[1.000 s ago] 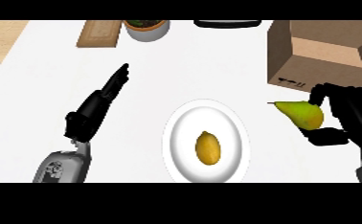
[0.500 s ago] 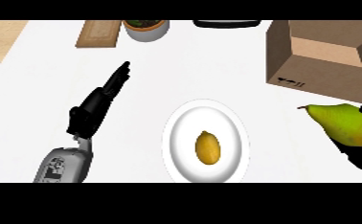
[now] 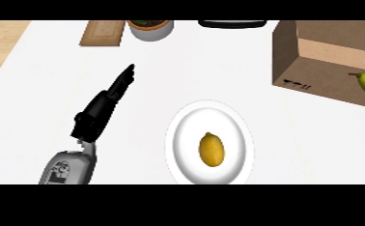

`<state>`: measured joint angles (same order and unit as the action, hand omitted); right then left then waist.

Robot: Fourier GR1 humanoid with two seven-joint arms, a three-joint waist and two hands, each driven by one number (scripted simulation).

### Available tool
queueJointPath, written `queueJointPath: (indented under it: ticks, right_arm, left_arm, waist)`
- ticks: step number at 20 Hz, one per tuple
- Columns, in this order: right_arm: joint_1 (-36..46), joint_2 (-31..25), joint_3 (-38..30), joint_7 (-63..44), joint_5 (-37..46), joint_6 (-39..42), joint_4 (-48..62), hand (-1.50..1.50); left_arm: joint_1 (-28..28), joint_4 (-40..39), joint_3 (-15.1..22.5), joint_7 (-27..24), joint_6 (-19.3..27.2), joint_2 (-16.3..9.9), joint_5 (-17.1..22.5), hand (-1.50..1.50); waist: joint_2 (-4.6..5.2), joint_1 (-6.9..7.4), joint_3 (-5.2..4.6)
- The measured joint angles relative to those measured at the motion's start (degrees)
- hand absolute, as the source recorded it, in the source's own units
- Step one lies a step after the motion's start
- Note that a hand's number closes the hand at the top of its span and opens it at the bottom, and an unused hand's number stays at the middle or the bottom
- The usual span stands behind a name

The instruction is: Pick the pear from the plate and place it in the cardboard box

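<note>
A sliver of the green pear with its stem shows at the head view's right edge, in front of the open cardboard box. What holds it is out of view; my right hand does not show. The white plate lies at the lower middle with a yellow lemon on it. My left hand rests left of the plate, open, its fingers straight and pointing away from me, touching nothing.
At the back left lie a wooden board and a grey pot with a plant. A dark flat object sits at the back middle. The white counter ends in a wooden strip at the far left.
The pear has gone right and up from beside the plate to the box's front, almost out of view. My right hand has left the view. The left hand has stayed put.
</note>
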<state>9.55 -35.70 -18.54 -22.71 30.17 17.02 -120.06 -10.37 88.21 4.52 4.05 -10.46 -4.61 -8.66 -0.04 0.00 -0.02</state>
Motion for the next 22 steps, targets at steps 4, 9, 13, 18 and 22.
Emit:
queueJointPath:
  ticks: [4, 9, 13, 18, 22]
  right_arm:
    - [6.0, -1.6, -1.5, 0.8, 0.1, 0.2, 7.6, 1.5]
    - [13.5, -2.6, -0.9, 3.3, 1.0, -1.2, 18.7, 1.5]
    - [19.3, -2.3, 0.4, 4.2, 2.9, -3.6, 26.5, 1.5]
    - [23.4, -3.1, 0.9, 8.3, 6.1, -7.3, 36.7, 1.5]
    - [28.3, -3.7, 2.8, 12.5, 10.1, -11.2, 48.2, 1.5]
  left_arm:
    - [-0.1, -0.5, 0.0, -0.6, -0.2, 0.1, -0.3, 0.0]
    - [-1.3, 0.0, -0.4, 0.8, -0.3, 0.4, -0.3, 0.0]
    - [-1.2, 0.5, -0.5, 1.2, -0.7, 0.4, -0.1, 0.0]
    - [-1.5, 0.2, -0.2, 1.4, -0.5, 1.2, -0.5, 0.0]
    - [-1.0, 0.5, 0.1, 1.2, -0.7, 1.1, -0.7, 0.0]
  waist:
    - [0.08, 0.29, 0.0]
    - [0.13, 0.57, 0.0]
    - [0.14, 0.59, 0.02]
    - [0.17, 0.6, 0.01]
    - [0.28, 1.0, 0.03]
